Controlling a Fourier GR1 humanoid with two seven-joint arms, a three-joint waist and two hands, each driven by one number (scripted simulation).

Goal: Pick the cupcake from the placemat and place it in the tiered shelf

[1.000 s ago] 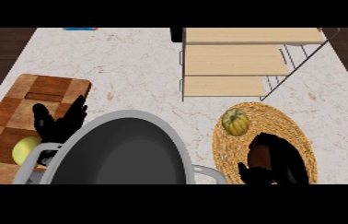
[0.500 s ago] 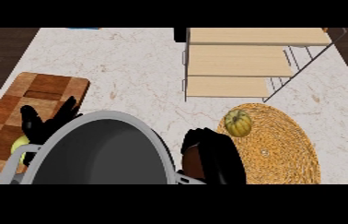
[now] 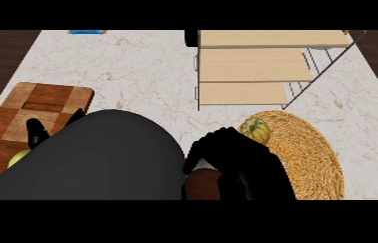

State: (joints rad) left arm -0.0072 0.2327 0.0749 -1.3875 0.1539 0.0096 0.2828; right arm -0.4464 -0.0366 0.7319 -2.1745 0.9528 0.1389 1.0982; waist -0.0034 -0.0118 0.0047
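Black right hand shows as one dark mass at the near edge, centre-right; can't tell if its fingers are open or curled. Left hand is at near left, fingers straight & pointing up. It's mostly hidden behind a dark grey pot.

Count: 2 hands, 1 cupcake, 1 gourd, 1 placemat, 1 tiered shelf w/ 3 wooden tiers, 1 cutting board, 1 pot.

Small gourd sits just beyond the right hand, at its far-right side, w/ its near part covered by the hand; touching or not, can't tell. The gourd lies on the far-left rim of the placemat. Gourd's looks: rounded, yellow-green, ribbed w/ darker stripes.

Placemat is round, woven, straw-coloured, on the right of the pale marbled desk. Tiered shelf stands far right, just beyond the placemat, w/ a thin wire frame. Wooden cutting board lies at left, w/ a small yellow-green round item at its near end, beside the pot.
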